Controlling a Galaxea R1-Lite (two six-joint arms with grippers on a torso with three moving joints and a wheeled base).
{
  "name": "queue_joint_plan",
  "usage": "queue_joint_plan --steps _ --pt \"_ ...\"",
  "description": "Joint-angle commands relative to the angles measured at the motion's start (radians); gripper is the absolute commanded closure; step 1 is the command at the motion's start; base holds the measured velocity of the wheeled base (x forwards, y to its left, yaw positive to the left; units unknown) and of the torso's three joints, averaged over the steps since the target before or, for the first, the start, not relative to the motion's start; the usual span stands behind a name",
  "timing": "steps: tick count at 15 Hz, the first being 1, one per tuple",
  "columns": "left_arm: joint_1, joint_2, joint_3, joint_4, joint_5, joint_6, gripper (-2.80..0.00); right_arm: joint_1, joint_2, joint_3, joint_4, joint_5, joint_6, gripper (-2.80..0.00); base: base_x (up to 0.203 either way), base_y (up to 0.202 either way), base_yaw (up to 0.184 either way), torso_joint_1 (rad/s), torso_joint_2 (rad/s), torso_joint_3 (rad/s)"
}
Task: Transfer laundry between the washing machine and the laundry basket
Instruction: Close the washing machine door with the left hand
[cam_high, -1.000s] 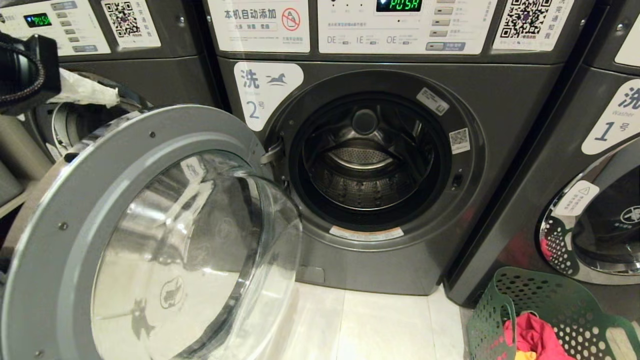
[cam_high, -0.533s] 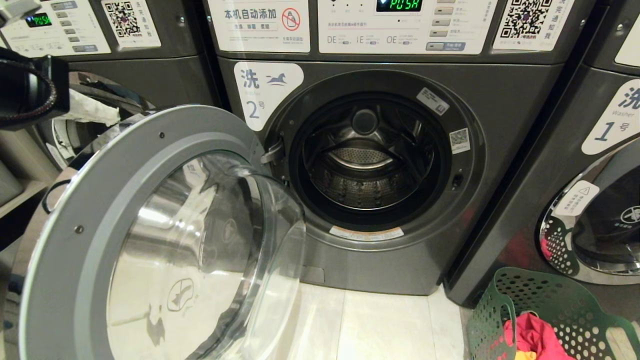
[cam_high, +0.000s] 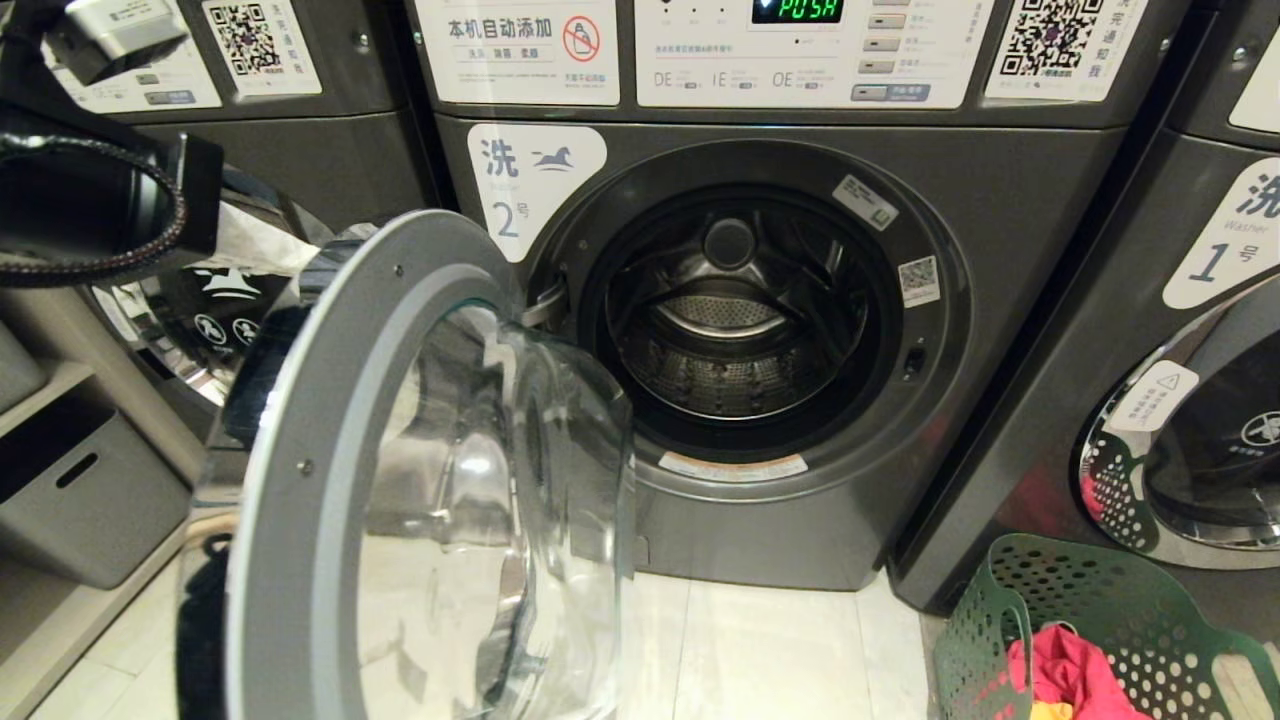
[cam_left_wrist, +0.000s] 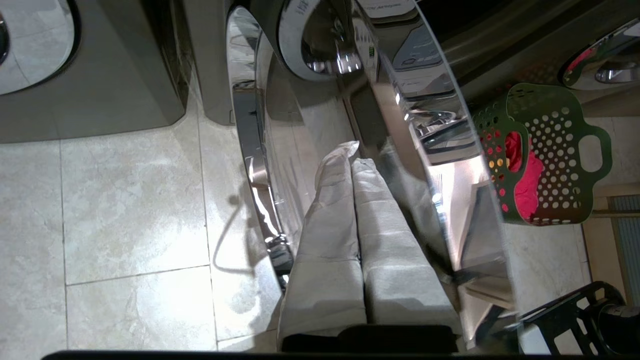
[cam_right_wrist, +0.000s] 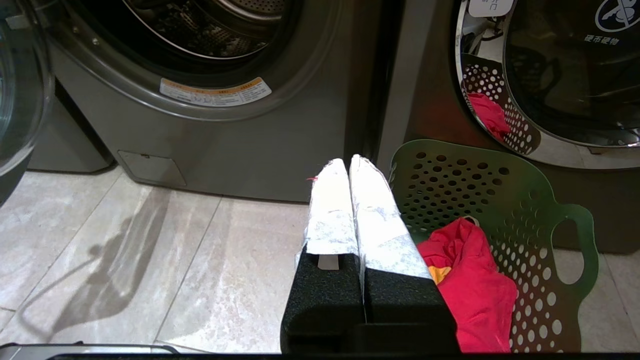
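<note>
The washing machine (cam_high: 1000, 210) labelled 2 stands in the middle with its round glass door (cam_high: 300, 480) swung partly out; the drum (cam_high: 735, 330) shows no cloth. My left gripper (cam_left_wrist: 350, 152) is shut, its white-wrapped fingers lying against the door's chrome outer face. The left arm (cam_high: 90, 200) reaches in behind the door at upper left. The green laundry basket (cam_high: 1100, 590) sits at the lower right against the machines, holding red-pink laundry (cam_right_wrist: 470, 280) with an orange-yellow piece (cam_right_wrist: 439, 272) under it. My right gripper (cam_right_wrist: 348, 162) is shut and empty, low beside the basket.
Another grey machine labelled 1 (cam_high: 1210, 250) stands behind the basket, and a third machine (cam_high: 300, 150) is on the left behind the door. A grey storage bin (cam_high: 80, 500) sits on a low shelf at far left. Pale floor tiles (cam_high: 780, 650) lie before the machine.
The door has swung rightward toward the machine's opening, from facing me to nearly edge-on. The left arm has moved right behind it. The right arm has not moved.
</note>
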Motion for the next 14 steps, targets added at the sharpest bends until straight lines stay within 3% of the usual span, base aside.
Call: queue_joint_plan --steps 1,10,12,14 --pt "-0.034 0.008 -0.002 0.002 0.001 -0.001 0.00 0.000 0.001 0.000 0.000 0.000 -0.002 0.00 0.000 0.000 0.000 0.000 0.00 0.000" --pt "-0.196 0.114 -0.015 -0.079 0.007 0.001 0.00 0.000 0.000 0.000 0.000 -0.002 -0.002 0.00 0.000 0.000 0.000 0.000 0.00 0.000" --pt "-0.223 0.148 -0.015 -0.133 0.008 0.002 0.00 0.000 0.001 0.000 0.001 0.003 -0.022 0.00 0.000 0.000 0.000 0.000 0.00 0.000" --pt "-0.253 0.161 -0.015 -0.195 0.069 0.003 0.00 0.000 0.001 0.000 0.003 0.014 -0.119 0.00 0.000 0.000 0.000 0.000 0.00 0.000"
